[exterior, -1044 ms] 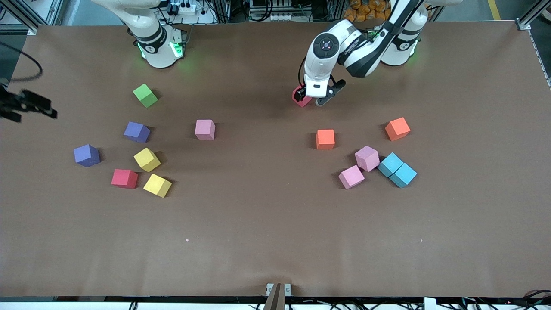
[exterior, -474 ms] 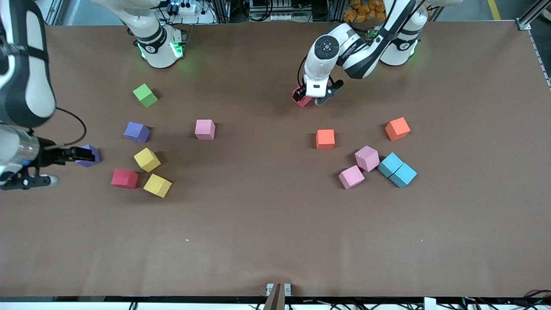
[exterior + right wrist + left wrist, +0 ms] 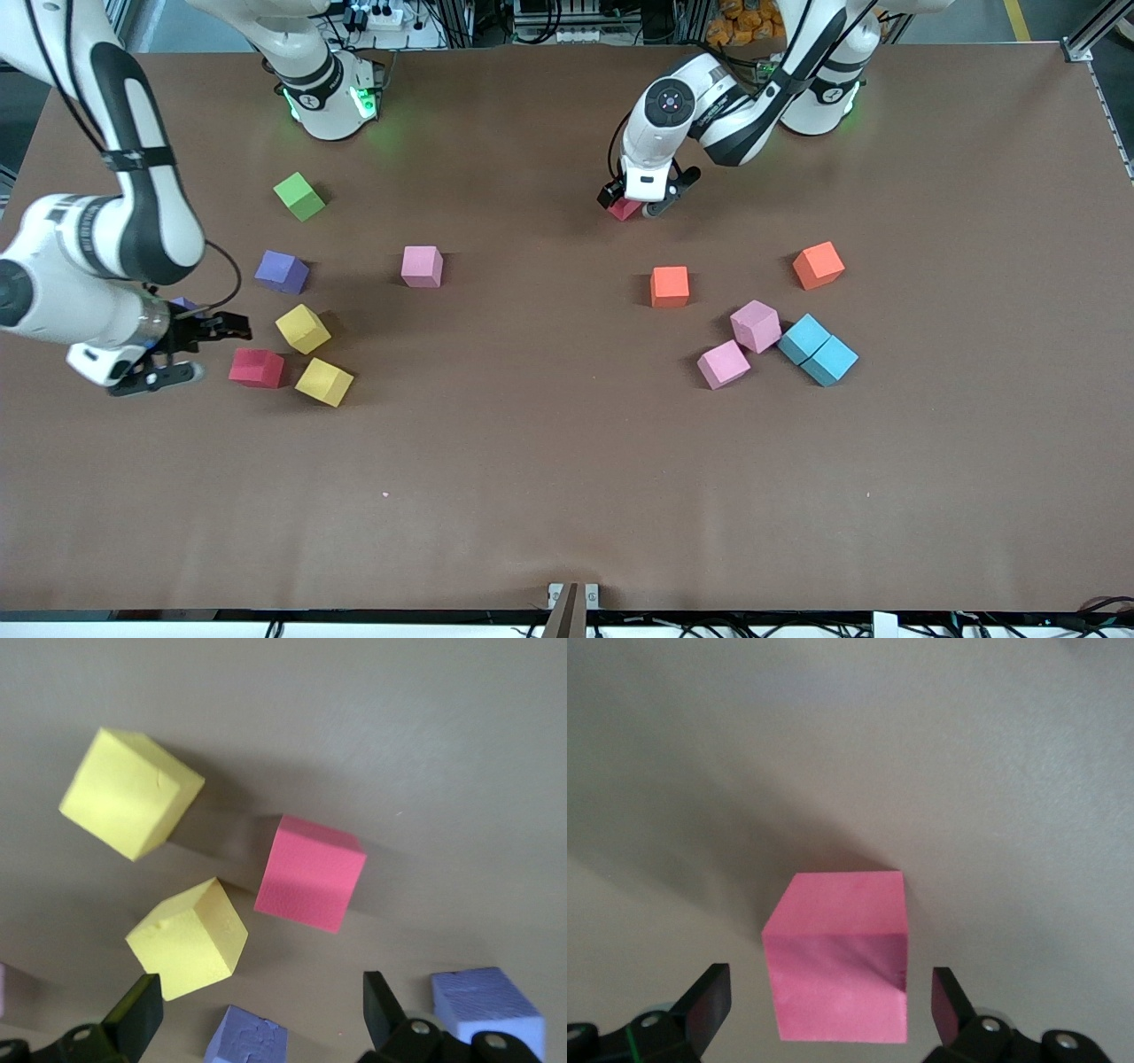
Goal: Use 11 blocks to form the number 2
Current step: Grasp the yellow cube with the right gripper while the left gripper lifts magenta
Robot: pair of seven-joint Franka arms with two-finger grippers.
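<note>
Left gripper [image 3: 640, 206] is low over a red cube [image 3: 837, 955], jaws wide either side of it w/o touching; cube sits square between the fingers [image 3: 707, 1003]. Right gripper [image 3: 205, 341] hangs open over the table, just beside a 2nd red cube [image 3: 257, 367] and two yellow cubes [image 3: 303, 328], both skewed. Blocks lie scattered; no digit formed yet.

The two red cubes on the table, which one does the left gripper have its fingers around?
The small matte red cube close to the arms' bases, between the open left gripper fingers. The other red cube lies beside the yellow cubes.
</note>
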